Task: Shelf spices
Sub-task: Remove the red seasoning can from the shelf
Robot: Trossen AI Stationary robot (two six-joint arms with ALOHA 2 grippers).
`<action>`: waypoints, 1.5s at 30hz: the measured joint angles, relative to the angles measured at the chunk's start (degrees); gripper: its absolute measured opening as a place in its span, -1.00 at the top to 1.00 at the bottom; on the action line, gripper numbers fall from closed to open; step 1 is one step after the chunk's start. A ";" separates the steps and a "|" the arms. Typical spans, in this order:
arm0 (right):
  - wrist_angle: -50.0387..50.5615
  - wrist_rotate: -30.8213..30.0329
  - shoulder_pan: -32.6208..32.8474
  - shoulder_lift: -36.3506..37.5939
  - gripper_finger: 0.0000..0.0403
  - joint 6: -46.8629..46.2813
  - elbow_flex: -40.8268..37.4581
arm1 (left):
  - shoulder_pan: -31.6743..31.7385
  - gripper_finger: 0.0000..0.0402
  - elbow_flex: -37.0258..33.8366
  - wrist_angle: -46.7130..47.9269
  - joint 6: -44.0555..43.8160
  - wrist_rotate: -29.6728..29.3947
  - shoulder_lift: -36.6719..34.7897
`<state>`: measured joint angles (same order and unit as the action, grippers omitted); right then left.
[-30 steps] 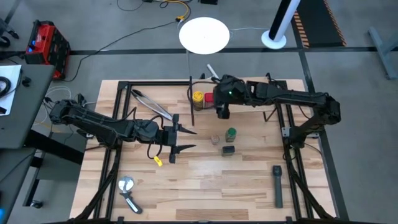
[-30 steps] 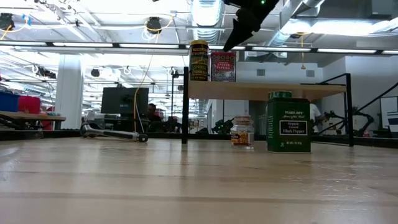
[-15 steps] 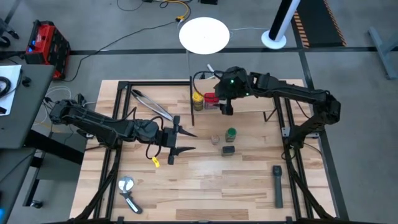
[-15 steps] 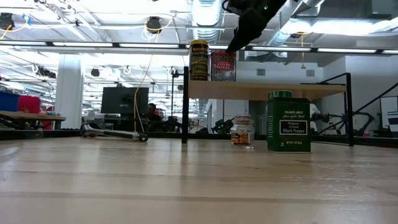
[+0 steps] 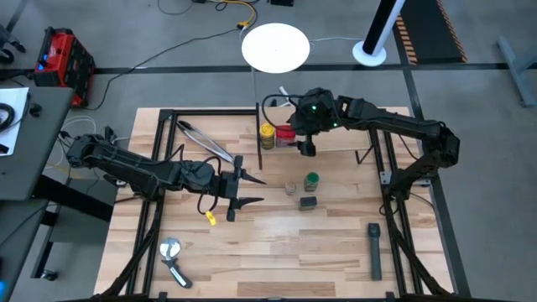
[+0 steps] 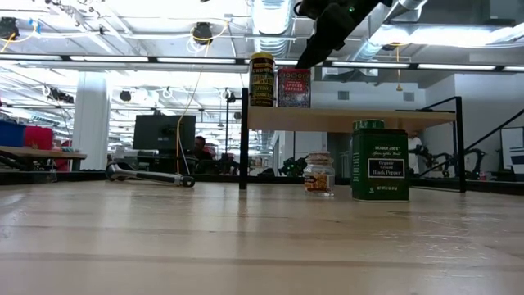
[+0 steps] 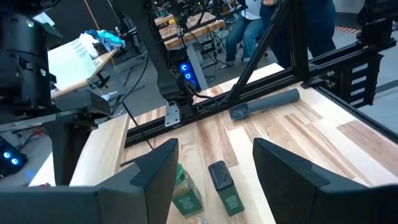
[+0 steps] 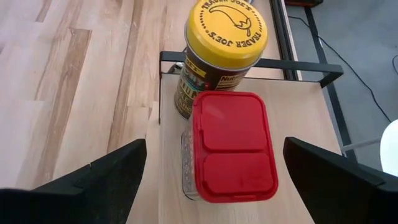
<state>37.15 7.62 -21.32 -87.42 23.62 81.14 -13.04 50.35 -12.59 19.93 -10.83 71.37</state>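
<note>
shelf (image 8: pixel 298 118) left end, red tin (image 8: pixel 231 146) touching yellow jar (image 8: pixel 221 46), right pincer (image 5: pixel 307 148) spread wide above, left pincer (image 5: pixel 243 188) released over table ctr

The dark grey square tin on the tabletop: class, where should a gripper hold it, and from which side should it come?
Likely from straight above. The dark grey square tin stands upright, so its flat side walls suit two fingers. The green-lidded jar stands close on one side, so close the fingers on the other pair of walls. The left gripper, open over the table, is nearest.
</note>
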 joint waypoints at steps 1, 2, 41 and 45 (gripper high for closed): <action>-0.23 0.00 -0.04 0.00 -0.88 0.30 0.00 | 0.00 0.00 0.00 -0.01 -0.54 0.00 0.00; -0.61 -0.02 -0.13 -0.01 -0.88 0.99 0.00 | 0.00 0.00 0.00 -0.01 -1.17 0.00 0.00; -3.33 -0.09 -1.66 -0.04 -0.88 -2.58 -1.07 | -0.09 0.00 0.00 0.11 -7.07 -0.04 0.00; -3.14 -0.61 -1.57 -0.09 -0.88 -2.67 -3.24 | -0.09 0.00 0.02 -0.75 -7.19 -0.04 -0.02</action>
<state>34.01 7.01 -22.90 -87.50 20.95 77.90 -13.13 50.36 -13.34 12.75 -10.87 71.36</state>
